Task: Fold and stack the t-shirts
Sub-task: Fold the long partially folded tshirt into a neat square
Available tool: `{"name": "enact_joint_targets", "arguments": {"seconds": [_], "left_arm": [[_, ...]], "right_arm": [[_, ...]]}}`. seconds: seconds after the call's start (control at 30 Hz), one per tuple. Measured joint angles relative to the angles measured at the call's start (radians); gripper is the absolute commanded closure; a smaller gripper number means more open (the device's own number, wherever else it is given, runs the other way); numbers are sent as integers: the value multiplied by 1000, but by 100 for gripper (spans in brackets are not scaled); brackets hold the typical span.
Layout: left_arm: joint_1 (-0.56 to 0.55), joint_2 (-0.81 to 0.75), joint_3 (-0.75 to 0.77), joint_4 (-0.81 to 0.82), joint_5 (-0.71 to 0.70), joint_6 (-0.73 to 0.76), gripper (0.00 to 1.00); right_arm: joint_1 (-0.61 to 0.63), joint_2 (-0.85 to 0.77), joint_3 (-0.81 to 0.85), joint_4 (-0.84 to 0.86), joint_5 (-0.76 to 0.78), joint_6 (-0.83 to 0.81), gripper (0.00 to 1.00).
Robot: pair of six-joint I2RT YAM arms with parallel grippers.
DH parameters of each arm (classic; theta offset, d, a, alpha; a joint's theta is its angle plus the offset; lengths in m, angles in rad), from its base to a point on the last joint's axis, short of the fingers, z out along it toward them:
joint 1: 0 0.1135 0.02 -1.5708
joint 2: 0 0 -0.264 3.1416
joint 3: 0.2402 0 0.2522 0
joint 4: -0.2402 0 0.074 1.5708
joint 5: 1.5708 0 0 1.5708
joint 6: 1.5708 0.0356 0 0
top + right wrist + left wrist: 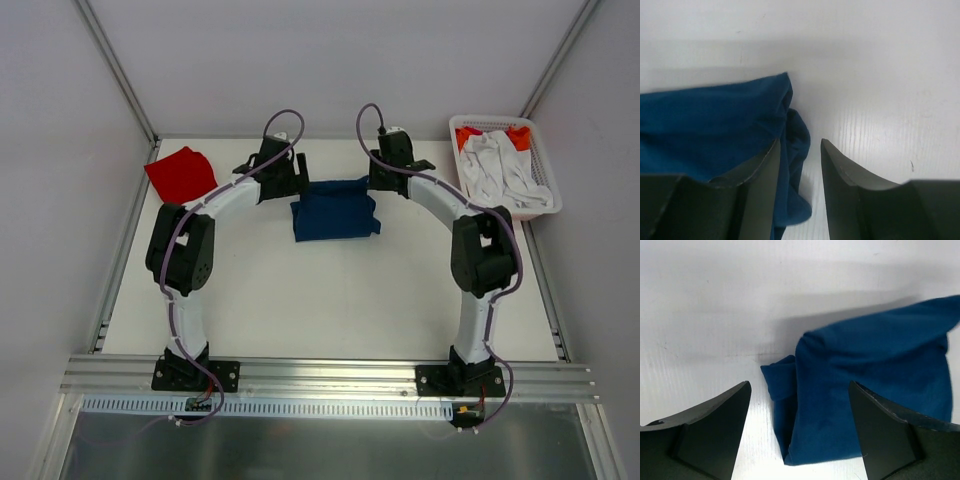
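Fingers (715, 430) of left gripper (800, 387) spread wide, empty; right gripper (800, 142) parted narrower, nothing pinched. Table (330, 300): navy t-shirt (335, 210) folded at frame centre, between grippers. Red t-shirt (182, 173) upper left, well apart, unstacked. Risk: loose navy corner snags on rising finger, fold opens.

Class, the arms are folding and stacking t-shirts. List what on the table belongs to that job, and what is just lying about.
Belongs to the job: blue shirt; red shirt; basket; white cloth in it.
Lying about: nothing.
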Motion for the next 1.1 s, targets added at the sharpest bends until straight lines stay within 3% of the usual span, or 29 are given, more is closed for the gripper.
{"name": "enact_joint_targets", "arguments": {"seconds": [0.33, 0.5, 0.7, 1.1], "left_arm": [[-17, -171, -50, 5, 40, -10, 21], [-28, -170, -69, 10, 79, -27, 20], [-24, -140, -132, 13, 103, -56, 14], [100, -142, -390, 113, 192, -113, 11]], "right_arm": [[2, -296, -109, 14, -5, 11, 59], [13, -306, -131, 26, -19, 31, 57], [28, -303, -252, 9, -56, 53, 46], [28, -389, -461, -1, -119, 89, 46]]}}
